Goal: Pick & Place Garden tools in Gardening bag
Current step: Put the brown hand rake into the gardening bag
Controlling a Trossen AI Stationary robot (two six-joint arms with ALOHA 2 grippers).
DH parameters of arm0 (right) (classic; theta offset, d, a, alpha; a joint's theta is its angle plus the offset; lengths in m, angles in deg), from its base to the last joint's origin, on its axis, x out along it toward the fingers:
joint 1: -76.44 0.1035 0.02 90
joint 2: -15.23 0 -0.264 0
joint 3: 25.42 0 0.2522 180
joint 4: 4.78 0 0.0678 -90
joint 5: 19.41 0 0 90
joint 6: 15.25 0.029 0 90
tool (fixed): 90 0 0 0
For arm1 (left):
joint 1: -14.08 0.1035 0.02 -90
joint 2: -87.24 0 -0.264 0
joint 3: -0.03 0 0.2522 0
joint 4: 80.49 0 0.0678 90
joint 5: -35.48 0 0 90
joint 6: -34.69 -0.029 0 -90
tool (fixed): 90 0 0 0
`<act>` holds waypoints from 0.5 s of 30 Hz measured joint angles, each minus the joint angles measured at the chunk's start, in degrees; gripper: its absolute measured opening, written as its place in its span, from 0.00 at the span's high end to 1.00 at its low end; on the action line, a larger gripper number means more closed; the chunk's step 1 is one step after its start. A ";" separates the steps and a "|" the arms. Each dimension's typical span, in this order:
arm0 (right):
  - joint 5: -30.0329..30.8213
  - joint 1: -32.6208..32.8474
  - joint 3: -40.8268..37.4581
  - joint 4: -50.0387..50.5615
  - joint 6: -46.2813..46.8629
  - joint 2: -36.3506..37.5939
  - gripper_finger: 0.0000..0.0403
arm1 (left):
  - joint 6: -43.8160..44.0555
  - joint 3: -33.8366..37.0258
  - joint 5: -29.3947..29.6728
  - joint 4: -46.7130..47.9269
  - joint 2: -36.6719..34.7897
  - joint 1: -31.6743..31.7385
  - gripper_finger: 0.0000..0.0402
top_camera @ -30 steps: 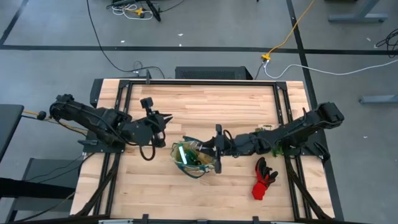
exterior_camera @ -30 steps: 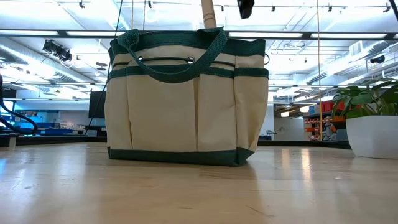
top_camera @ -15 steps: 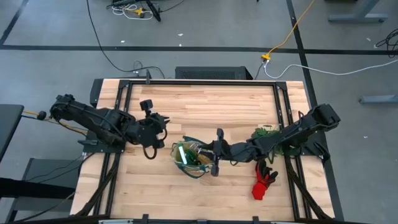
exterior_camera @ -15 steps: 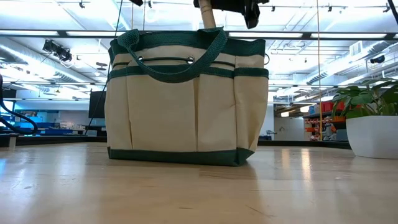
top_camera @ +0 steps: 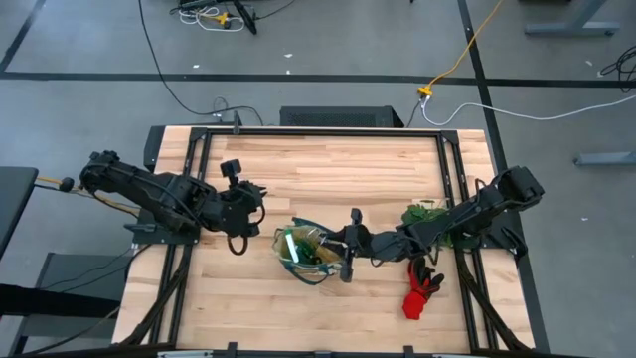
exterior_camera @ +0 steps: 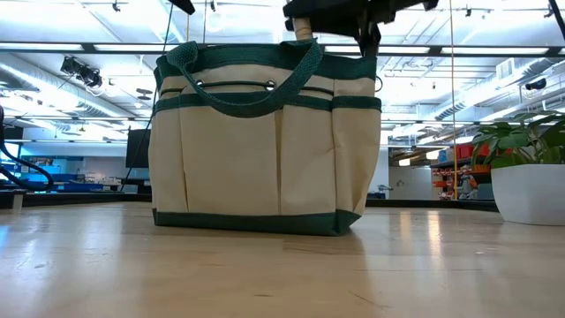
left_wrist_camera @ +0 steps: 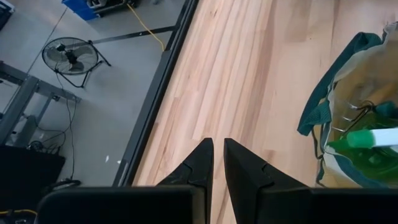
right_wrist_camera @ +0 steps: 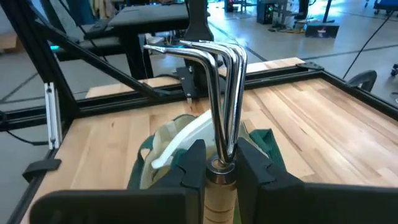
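The beige gardening bag [top_camera: 310,254] with green trim stands upright mid-table, also in the low view [exterior_camera: 265,141]. A green spray bottle [left_wrist_camera: 367,140] lies inside it. A wooden handle [exterior_camera: 303,28] sticks up out of its top. My right gripper [top_camera: 347,247] is over the bag's right rim, shut on a mini rake [right_wrist_camera: 214,81] with a wooden handle and bent metal tines. My left gripper [top_camera: 256,202] is shut and empty, left of the bag. The red-black gloves [top_camera: 421,284] lie on the table to the right. The pruning shears are out of view. My right gripper pinches the rake between its two fingers at the top of the wooden handle [right_wrist_camera: 219,167], where the metal neck starts. The fingers come level from the table's right and lie across the rake. The tines [right_wrist_camera: 199,51] stick up above the fingertips, clear over the bag.
A leafy plant in a white pot [exterior_camera: 528,172] stands at the right, also in the high view [top_camera: 427,211]. Bare wood lies in front of the bag and at the table's far side [top_camera: 328,164]. Dark frame rails [top_camera: 467,288] run along the table's sides.
My right gripper has come down with the rake over the bag's top, shifting a little toward the near edge. My left gripper has drawn back toward the table's left, away from the bag. The bag has stayed put.
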 joint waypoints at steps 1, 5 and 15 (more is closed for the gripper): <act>0.00 0.00 -0.62 -0.90 0.05 0.00 0.89 | -0.02 0.00 0.00 0.00 0.00 0.00 0.89; -0.02 0.00 -2.32 -4.02 0.74 0.02 0.89 | -0.07 0.00 0.00 0.00 0.00 0.00 0.89; 0.03 0.00 -4.28 -6.01 3.09 0.02 0.79 | -0.09 0.00 0.00 0.00 0.00 0.00 0.89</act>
